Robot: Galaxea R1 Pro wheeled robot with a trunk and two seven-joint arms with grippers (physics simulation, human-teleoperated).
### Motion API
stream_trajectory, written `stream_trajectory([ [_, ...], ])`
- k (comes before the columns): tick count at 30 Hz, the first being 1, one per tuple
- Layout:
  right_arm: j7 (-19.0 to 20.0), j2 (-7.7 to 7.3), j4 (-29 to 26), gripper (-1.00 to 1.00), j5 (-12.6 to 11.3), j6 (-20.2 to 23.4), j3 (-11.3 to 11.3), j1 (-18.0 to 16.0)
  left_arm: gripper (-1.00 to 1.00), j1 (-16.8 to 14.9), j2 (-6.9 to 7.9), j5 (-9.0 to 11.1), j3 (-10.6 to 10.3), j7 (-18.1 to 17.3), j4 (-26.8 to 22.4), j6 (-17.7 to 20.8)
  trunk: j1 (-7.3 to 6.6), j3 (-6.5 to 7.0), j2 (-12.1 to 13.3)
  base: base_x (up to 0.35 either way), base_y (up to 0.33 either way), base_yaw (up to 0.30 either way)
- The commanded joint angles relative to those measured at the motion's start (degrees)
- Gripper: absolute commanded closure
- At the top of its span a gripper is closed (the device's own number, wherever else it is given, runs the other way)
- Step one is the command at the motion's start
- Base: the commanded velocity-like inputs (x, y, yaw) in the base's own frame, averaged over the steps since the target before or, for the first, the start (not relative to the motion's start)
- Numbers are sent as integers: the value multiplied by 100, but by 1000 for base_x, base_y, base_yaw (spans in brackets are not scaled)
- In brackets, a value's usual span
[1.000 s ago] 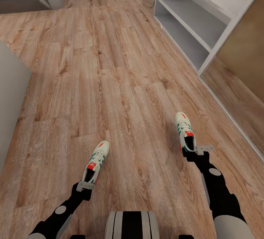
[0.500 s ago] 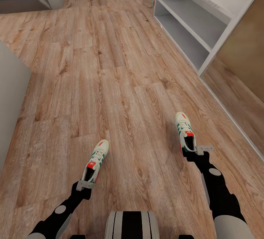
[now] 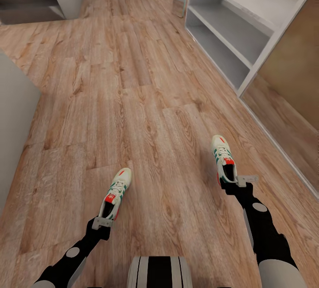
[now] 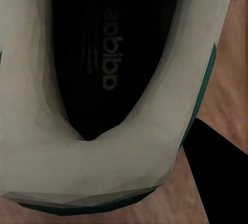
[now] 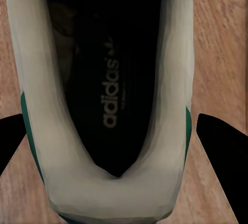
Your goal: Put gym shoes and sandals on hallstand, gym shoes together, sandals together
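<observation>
So right now each arm is carrying one sneaker by the heel: the left hand [image 3: 103, 223] is clamped on the left sneaker [image 3: 115, 193], and the right hand [image 3: 239, 182] is clamped on the right sneaker [image 3: 223, 159], both with toes pointing away from the robot, out over the wood floor [image 3: 133, 93]. From the wrist cameras you're looking straight down into each shoe, the left sneaker's heel collar [image 4: 98, 167] and the right one's [image 5: 108, 182] sitting between the fingers, so the grip looks like it's on the back rim, which is a fairly thin hold for a shoe hanging out front. The shoe rack [image 3: 239, 27] is far off on the right, well apart from both shoes, with its shelves and flat top open toward the corridor. I don't see the sandals anywhere here. My take on doing this bit well: roll up and turn to face the rack squarely before reaching, keep both arms steady so the shoes don't swing or slip from the heel pinch, and pick one shelf for both. Set them down side by side, toes the same way, fully on the board rather than hanging off the front edge, and leave room alongside for the sandals.
</observation>
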Motion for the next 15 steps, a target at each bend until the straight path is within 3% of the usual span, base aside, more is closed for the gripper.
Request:
stream_trajectory([
  [1,40,3,-8,100,48,23,-15,-2,100,-2,3,-28,-21,14,4,-25,-3,20,0,0,0,0],
  [15,40,3,11,100,55,23,-15,-4,100,-4,8,-20,-13,95,-6,-22,-39,330,19,0,0,0],
])
